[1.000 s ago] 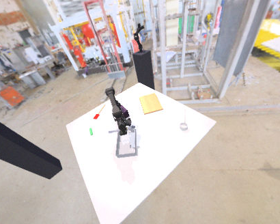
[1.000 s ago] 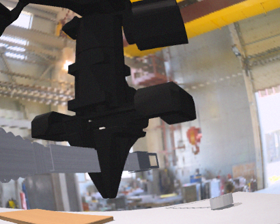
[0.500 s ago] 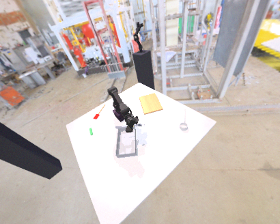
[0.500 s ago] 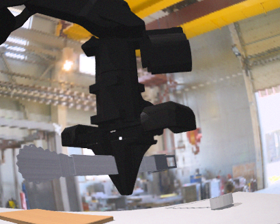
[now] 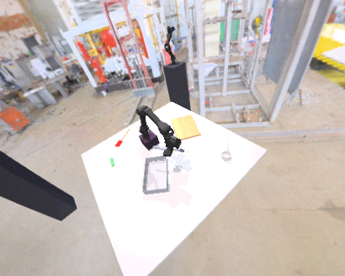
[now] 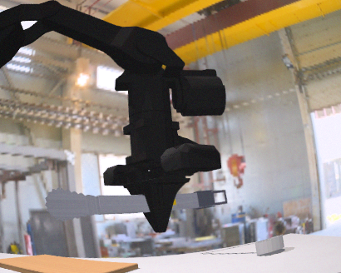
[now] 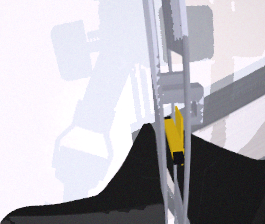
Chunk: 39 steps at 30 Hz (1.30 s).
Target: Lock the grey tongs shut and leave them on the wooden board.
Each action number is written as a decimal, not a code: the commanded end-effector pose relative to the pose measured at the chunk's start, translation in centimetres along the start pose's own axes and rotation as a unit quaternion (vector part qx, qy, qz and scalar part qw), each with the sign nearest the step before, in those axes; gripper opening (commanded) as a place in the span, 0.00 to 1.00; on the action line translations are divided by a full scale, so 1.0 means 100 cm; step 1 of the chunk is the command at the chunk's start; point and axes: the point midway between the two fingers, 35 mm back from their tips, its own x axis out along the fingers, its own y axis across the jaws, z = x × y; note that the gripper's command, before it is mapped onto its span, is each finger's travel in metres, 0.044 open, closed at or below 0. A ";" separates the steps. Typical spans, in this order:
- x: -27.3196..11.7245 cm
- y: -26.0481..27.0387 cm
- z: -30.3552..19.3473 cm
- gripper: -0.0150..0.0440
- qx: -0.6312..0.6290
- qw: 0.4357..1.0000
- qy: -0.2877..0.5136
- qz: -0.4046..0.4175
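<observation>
My gripper (image 5: 167, 154) (image 6: 159, 226) (image 7: 153, 129) points down and is shut on the grey tongs (image 6: 120, 204) (image 7: 187, 75), high above the table. The tongs lie nearly level across the fingers. Their scalloped tips are at the left in the exterior view, the dark hinge end with its square loop at the right. In the wrist view the two arms run close together, with a yellow piece (image 7: 173, 139) between them. Whether they are locked cannot be told. The wooden board (image 5: 186, 127) (image 6: 68, 264) lies flat, away from the gripper. The roasting tin (image 5: 145, 177) (image 7: 243, 85) stands near below the gripper.
A red-headed tool (image 5: 119, 143) and a small green object (image 5: 112, 162) lie on the table's left side. A round grey pan or strainer (image 5: 226, 156) (image 6: 269, 245) with a thin handle is at the right. A second black arm (image 5: 170, 46) stands on a pillar behind the table.
</observation>
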 end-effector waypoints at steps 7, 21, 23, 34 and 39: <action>-0.003 0.050 0.031 0.00 0.089 0.996 -0.002 -0.001; -0.006 0.131 0.058 0.00 0.212 0.977 -0.003 0.003; -0.006 0.138 0.060 0.00 0.224 0.975 -0.002 0.003; -0.006 0.158 0.063 0.00 0.247 0.969 -0.002 0.005; -0.006 0.190 0.067 0.00 0.287 0.958 -0.002 0.007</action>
